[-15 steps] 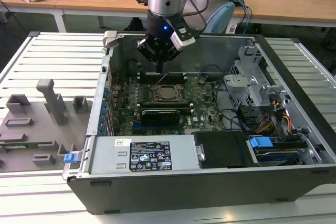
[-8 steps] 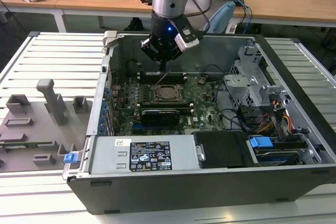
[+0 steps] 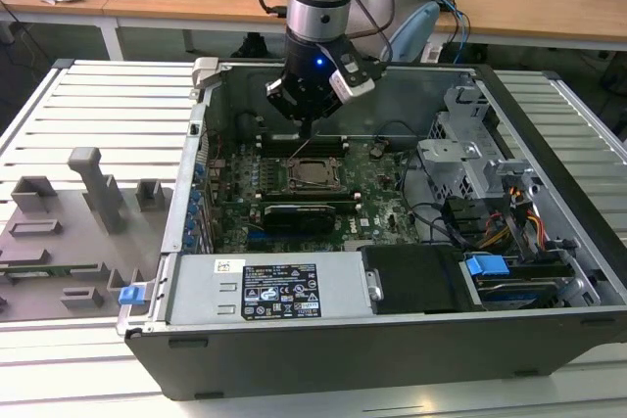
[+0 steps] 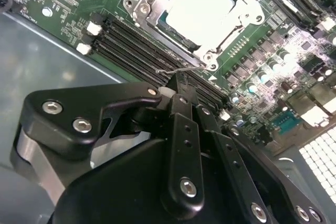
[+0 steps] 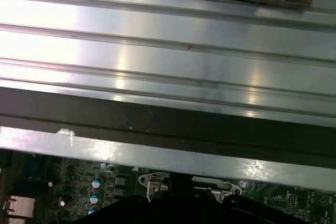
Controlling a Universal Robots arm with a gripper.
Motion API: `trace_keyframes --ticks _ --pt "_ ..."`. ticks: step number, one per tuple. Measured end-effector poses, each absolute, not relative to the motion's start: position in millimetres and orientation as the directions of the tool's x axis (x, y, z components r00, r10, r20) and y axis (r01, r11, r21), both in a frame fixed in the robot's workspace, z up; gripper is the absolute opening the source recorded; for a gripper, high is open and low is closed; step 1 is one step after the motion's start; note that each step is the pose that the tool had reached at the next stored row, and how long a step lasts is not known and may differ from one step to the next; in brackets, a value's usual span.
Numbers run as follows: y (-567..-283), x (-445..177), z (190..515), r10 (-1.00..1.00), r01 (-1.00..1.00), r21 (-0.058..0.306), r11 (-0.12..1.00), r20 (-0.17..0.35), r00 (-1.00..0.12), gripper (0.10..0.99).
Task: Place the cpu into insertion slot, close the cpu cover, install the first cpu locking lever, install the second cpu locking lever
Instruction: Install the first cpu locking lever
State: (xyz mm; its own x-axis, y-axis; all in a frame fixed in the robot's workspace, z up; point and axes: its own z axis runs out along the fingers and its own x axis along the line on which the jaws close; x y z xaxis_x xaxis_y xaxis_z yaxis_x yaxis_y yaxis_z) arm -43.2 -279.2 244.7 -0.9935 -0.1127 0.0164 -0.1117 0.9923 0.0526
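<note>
The cpu (image 4: 202, 9), with its silver top, sits inside the insertion slot (image 3: 314, 175) on the green motherboard (image 3: 382, 183). The cpu cover (image 4: 150, 18) lies flat around it as a metal frame. My gripper (image 3: 306, 132) hovers just behind the socket, over the black memory slots (image 4: 131, 45), with its fingers shut together. In the second wrist view a thin wire locking lever (image 4: 191, 67) runs across right at my gripper (image 4: 176, 82) tips. I cannot tell whether it is pinched or only touched. In the exterior view the lever (image 3: 300, 151) slants up from the socket towards the fingers.
The open case (image 3: 549, 144) walls in the board. A long black card (image 3: 299, 214) lies just in front of the socket, the power supply (image 3: 265, 291) nearer still. A drive cage (image 3: 470, 163) and cables fill the exterior view's right. Grey fixtures (image 3: 88, 193) stand on the slatted table at its left.
</note>
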Motion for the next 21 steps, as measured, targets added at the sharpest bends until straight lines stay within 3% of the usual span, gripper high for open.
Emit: trace_keyframes --ticks 21 --pt "-279.2 -16.9 218.5 -0.107 -0.106 0.052 0.993 0.016 -0.994 0.106"
